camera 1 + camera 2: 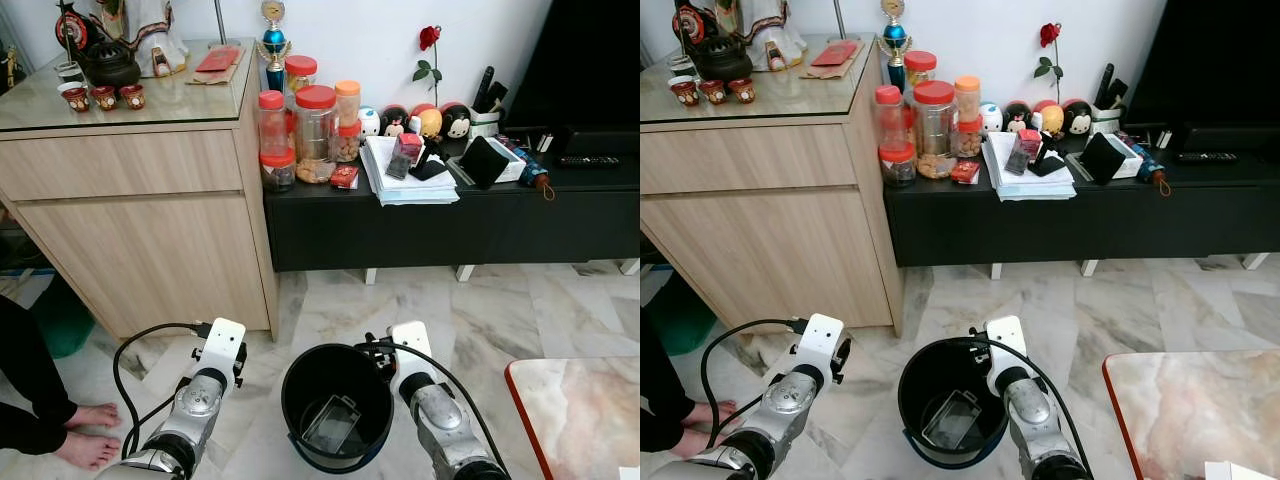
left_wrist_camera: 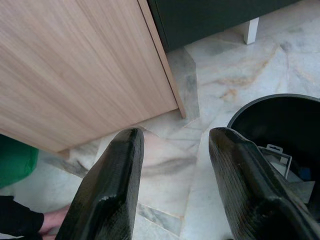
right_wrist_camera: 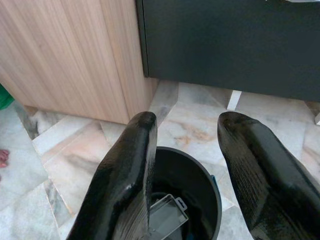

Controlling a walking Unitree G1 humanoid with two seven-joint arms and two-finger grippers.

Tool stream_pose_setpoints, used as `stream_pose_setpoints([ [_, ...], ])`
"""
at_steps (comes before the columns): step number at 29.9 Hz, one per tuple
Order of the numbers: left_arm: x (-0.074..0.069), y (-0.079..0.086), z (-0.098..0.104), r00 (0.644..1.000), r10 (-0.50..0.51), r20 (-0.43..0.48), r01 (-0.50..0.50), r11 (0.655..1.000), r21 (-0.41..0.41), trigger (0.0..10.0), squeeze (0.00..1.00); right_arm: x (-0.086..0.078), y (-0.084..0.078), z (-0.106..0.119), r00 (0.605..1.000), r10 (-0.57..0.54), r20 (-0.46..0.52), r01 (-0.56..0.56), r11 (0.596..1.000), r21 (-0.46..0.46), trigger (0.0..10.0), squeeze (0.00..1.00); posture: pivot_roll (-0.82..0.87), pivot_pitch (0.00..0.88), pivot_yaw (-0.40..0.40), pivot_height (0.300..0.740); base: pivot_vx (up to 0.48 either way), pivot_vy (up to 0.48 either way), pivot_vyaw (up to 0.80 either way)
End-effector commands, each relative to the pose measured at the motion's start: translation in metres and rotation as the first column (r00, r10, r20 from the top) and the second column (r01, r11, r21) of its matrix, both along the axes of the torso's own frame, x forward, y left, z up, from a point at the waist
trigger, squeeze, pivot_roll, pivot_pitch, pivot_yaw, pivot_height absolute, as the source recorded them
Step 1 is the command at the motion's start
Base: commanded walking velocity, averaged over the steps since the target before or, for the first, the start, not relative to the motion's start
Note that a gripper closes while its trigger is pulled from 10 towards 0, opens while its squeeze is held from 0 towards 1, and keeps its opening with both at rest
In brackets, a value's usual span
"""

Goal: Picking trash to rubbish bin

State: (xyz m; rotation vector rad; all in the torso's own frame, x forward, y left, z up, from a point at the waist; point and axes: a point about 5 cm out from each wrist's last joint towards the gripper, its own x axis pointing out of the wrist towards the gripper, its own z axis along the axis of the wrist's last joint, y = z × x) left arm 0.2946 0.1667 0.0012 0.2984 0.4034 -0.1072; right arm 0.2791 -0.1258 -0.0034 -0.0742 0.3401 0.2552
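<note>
Both grippers hover with fingers spread and empty beside the black rubbish bin [image 1: 337, 405].

A clear plastic tray [image 1: 331, 424], the trash, lies inside the bin on the marble floor [image 1: 480, 320]. The left gripper [image 2: 175, 150] sits just left of it, near the wooden cabinet [image 1: 150, 240]; the right gripper [image 3: 187, 130] hangs over its right rim.

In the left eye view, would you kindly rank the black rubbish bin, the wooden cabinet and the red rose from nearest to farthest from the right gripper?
1. Black rubbish bin: right beside the right gripper, on the floor.
2. Wooden cabinet: ahead, to the left.
3. Red rose: farthest, against the back wall.
</note>
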Motion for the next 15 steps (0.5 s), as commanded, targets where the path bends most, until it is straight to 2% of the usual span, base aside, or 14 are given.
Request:
stream_pose_setpoints([
  [1,-0.0003,-0.001,-0.0003,1.0,-0.02,-0.001,0.02,1.0,0.008,10.0,0.0,0.0027,-0.0002,0.002,1.0,-0.007,0.007,0.007,1.0,0.007,10.0,0.0,0.15,0.0,0.026,0.74,-0.307,0.0,0.0],
  [15,0.0026,-0.0029,0.0021,1.0,-0.008,0.005,0.008,1.0,-0.004,10.0,0.0,0.0062,-0.0027,0.0048,1.0,-0.015,0.015,0.014,1.0,0.007,10.0,0.0,0.15,0.004,0.023,0.74,-0.324,0.0,0.0],
])
